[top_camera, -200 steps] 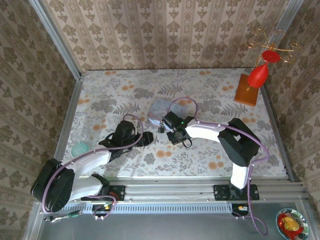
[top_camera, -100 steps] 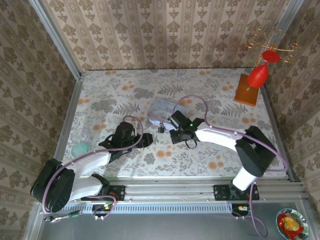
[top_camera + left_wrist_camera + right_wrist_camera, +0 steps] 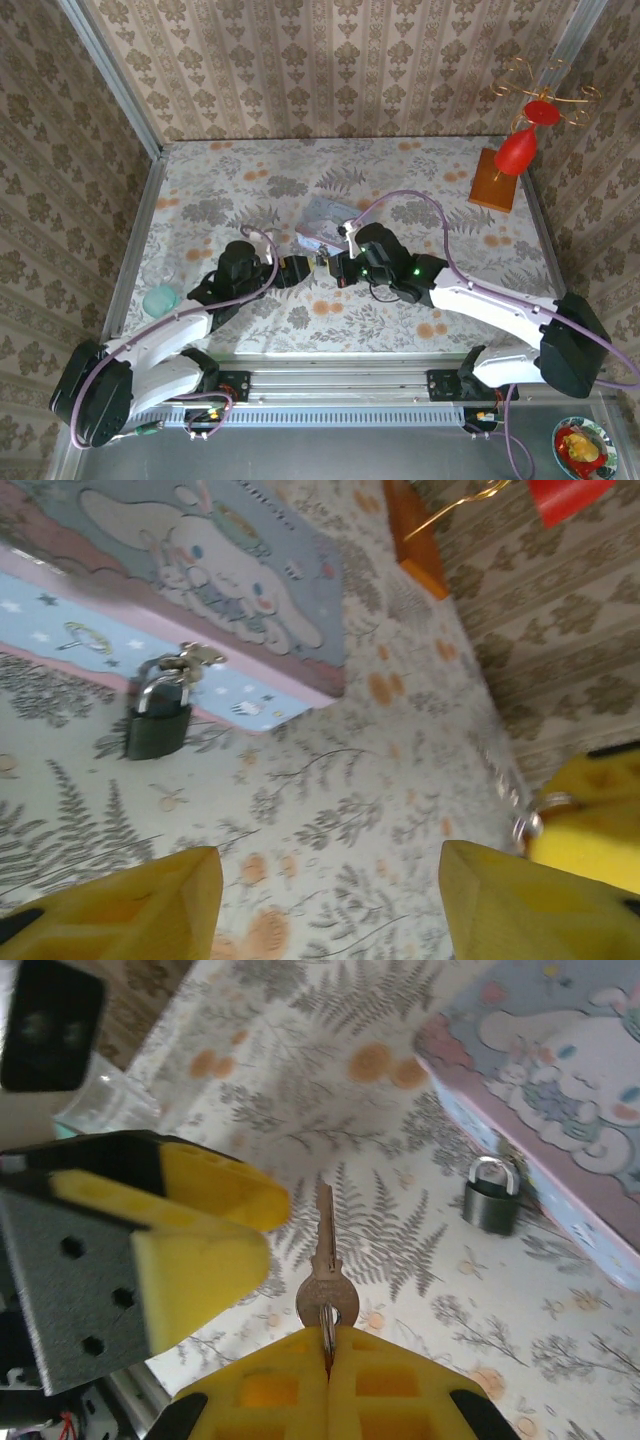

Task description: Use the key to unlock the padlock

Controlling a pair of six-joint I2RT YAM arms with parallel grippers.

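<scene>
Right tool (image 3: pixel 329 1345): closed on the key (image 3: pixel 324 1265), pinching the small ring through its round head; the thin blade sticks straight out past the fingertips.
Left tool (image 3: pixel 330 880): open, yellow fingers (image 3: pixel 150 905) spread wide with nothing between them, well above the surface (image 3: pixel 250 170).
Padlock (image 3: pixel 155 723): near the middle of the surface, lying against the side wall of the tin (image 3: pixel 215 570) that faces the arms; its silvery shackle reaches up to a small metal clasp on that wall.
Key and padlock: apart, with bare floral cloth between the blade and the lock body.
The two tools: facing each other close together, just on the near side of the tin, the padlock between them in the top view.
Tin: pastel-blue, cartoon lid up, flat at mid-surface.
</scene>
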